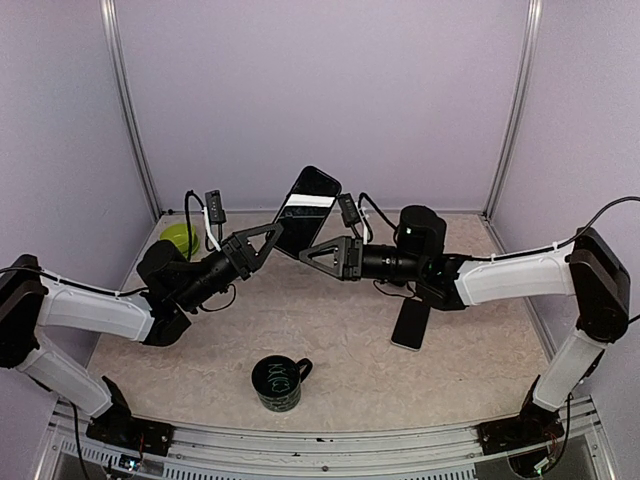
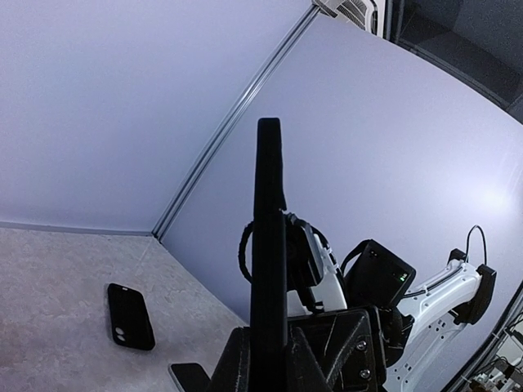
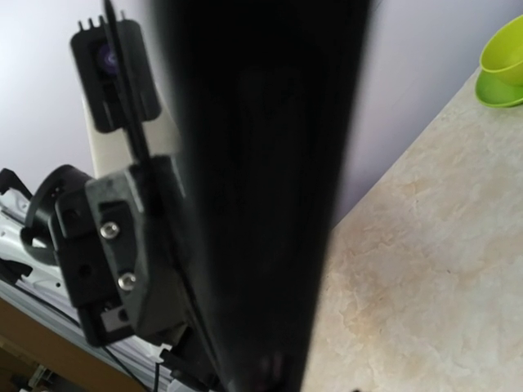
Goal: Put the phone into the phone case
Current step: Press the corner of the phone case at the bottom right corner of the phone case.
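Note:
A black phone (image 1: 308,205) stands tilted in the air above mid-table. My left gripper (image 1: 272,240) is shut on its lower end. In the left wrist view the phone (image 2: 268,229) is edge-on between my left gripper's (image 2: 270,347) fingers. My right gripper (image 1: 308,254) meets the phone's bottom edge from the right. In the right wrist view the phone (image 3: 253,163) fills the middle and hides my own fingers. A black phone case (image 2: 131,316) lies flat on the table. A dark flat slab with a pale rim (image 1: 411,323) lies under my right arm.
A black mug (image 1: 278,383) stands near the front centre. A green bowl (image 1: 180,238) sits at the back left and also shows in the right wrist view (image 3: 502,65). Grey walls enclose the table on three sides.

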`<state>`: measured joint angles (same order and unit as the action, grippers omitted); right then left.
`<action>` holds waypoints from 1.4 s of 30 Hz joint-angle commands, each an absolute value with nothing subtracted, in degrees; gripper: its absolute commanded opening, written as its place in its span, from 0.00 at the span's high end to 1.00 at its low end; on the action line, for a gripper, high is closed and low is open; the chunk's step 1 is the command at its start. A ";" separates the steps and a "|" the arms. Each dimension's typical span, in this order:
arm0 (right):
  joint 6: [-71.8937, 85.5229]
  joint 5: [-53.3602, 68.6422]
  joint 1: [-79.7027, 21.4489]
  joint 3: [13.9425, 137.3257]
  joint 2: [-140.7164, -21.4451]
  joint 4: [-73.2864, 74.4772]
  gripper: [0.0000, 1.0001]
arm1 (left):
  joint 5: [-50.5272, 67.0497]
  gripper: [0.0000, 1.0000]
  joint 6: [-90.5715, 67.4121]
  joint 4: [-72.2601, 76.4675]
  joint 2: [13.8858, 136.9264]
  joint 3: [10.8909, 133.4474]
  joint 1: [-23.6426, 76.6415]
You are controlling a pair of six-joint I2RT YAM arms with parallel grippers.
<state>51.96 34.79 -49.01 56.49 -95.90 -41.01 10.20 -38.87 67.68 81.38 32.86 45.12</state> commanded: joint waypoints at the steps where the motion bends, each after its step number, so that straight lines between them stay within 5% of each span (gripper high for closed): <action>1: 50.98 35.44 -50.07 58.69 -97.09 -41.38 0.53 | 12.16 1.00 -38.17 71.84 80.15 32.93 46.41; 17: 51.89 33.07 -50.08 54.66 -96.50 -54.25 0.53 | 10.24 1.00 -43.87 76.98 80.23 29.82 46.41; 26: 51.89 34.54 -50.10 54.91 -96.77 -54.86 0.68 | 4.80 1.00 -43.72 78.59 79.75 26.84 46.75; 33: 52.73 34.92 -50.16 54.57 -96.98 -52.78 0.53 | 2.93 1.00 -42.14 78.15 78.60 26.42 47.02; 42: 53.05 35.33 -51.69 55.26 -99.75 -54.09 0.57 | 2.41 1.00 -41.84 79.76 79.21 26.46 47.30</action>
<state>52.64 34.06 -50.00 54.46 -97.67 -52.27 4.40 -43.18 74.17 80.49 26.26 47.05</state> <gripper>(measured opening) 0.441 0.102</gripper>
